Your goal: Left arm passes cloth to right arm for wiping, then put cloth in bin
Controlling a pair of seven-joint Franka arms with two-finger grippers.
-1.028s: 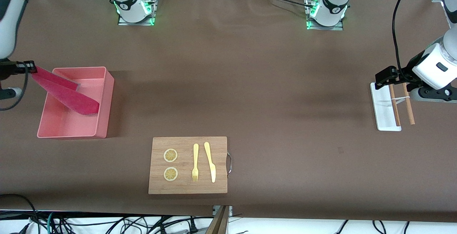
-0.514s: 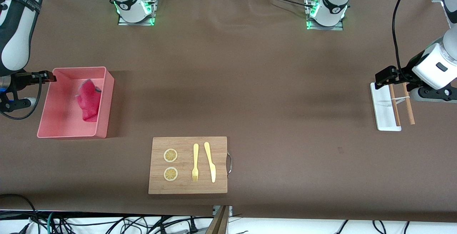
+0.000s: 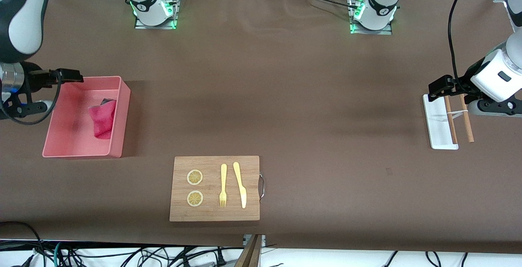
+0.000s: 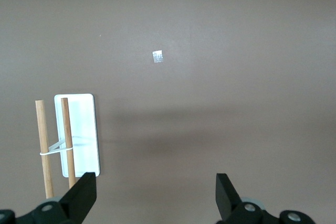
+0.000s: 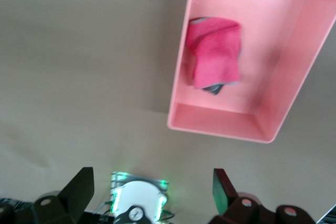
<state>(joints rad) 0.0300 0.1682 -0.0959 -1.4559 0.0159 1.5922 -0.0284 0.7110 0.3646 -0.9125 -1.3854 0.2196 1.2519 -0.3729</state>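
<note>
The crimson-pink cloth [image 3: 102, 121] lies crumpled inside the pink bin [image 3: 119, 118], against the wall toward the left arm's end, a dark grey edge showing. It also shows in the right wrist view [image 5: 214, 52], in the bin [image 5: 283, 114]. My right gripper [image 3: 70, 76] is open and empty, up over the bin's corner toward its own base. My left gripper [image 3: 439, 86] is open and empty, over the white tray [image 3: 438, 122] at the left arm's end, where the arm waits. Its fingers [image 4: 81, 195] stand wide apart.
A wooden cutting board [image 3: 214, 214] with two lemon slices, a fork and a knife lies near the front edge. Two wooden sticks [image 3: 450, 121] run along one side of the white tray [image 4: 86, 124]. Cables hang along the table's front edge.
My right gripper let go of the cloth, which dropped into the bin and settled crumpled. The right gripper then rose and moved over the bin's corner. The left arm has not moved.
</note>
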